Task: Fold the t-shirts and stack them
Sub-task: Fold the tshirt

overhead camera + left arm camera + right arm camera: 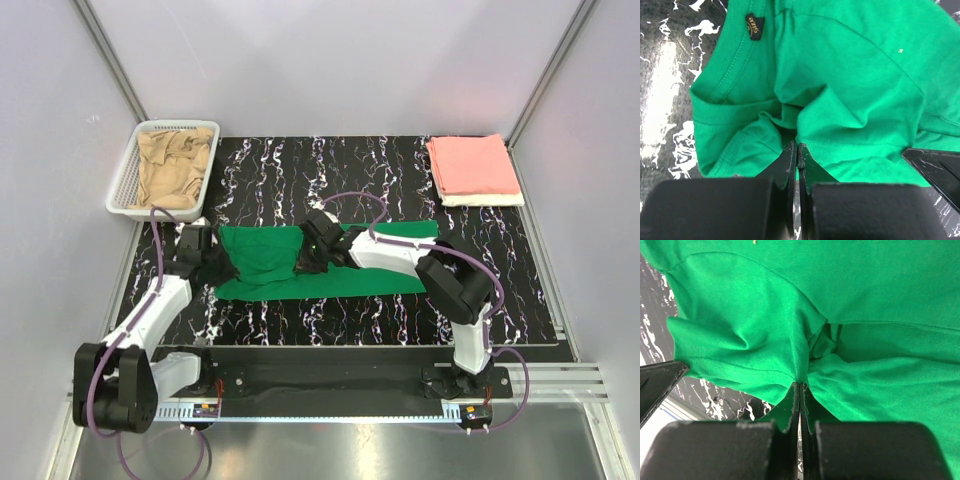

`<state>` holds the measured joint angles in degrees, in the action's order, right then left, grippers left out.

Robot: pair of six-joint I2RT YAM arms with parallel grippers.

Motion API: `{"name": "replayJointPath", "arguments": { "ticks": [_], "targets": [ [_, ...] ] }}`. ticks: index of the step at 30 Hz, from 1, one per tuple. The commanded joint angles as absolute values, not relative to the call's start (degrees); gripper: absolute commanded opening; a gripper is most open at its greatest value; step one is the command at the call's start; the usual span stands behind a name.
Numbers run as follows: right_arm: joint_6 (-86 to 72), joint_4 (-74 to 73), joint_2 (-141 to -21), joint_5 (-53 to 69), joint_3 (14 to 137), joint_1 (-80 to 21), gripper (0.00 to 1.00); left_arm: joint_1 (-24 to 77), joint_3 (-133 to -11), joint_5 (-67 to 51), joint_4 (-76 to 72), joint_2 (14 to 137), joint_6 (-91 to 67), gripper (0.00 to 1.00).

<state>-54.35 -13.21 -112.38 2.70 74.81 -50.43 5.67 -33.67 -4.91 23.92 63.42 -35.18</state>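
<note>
mid-table: spread t-shirt (400, 278), lengthwise left to right on the table (280, 170). far left corner: basket (122, 190), crumpled t-shirt (175, 165) inside. far right corner: top folded t-shirt (472, 163) on bottom folded t-shirt (485, 200). left gripper (225, 270) at the spread t-shirt's left end, right gripper (308, 262) near its middle.

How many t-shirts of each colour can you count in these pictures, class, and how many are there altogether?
green shirt: 1
tan shirt: 1
pink shirt: 1
white shirt: 1
Total: 4
</note>
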Motion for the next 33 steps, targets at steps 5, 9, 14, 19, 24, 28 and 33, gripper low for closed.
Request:
{"name": "replayJointPath", "arguments": {
  "ticks": [5,9,14,19,24,28,33],
  "targets": [
    [-54.40,-12.83,-107.93,3.52,74.88,-51.06,0.00,7.20,-35.51,-2.99,26.37,59.68,-39.19,0.00],
    [-54.32,-13.53,-107.67,3.95,74.36,-51.06,0.00,7.64,-34.19,-2.37,27.15,59.07,-41.22,0.00],
    [-53.27,-13.80,-106.09,3.69,71.90,-50.98,0.00,8.09,-33.49,2.35,29.53,57.48,-43.15,0.00],
    [-51.77,-13.80,-106.70,4.92,72.16,-50.98,0.00,8.17,-32.52,2.29,30.15,56.25,-46.40,0.00],
    [-51.15,-13.80,-106.79,5.01,71.98,-50.89,0.00,8.88,-31.64,3.69,29.97,58.35,-46.85,0.00],
    [-50.19,-13.80,-106.70,4.83,72.94,-50.89,0.00,8.79,-34.45,3.96,28.83,61.78,-43.08,0.01],
    [-49.84,-13.97,-108.37,6.76,74.97,-49.93,0.00,8.79,-39.02,2.81,28.92,68.10,-42.01,0.10]
  ]
}}
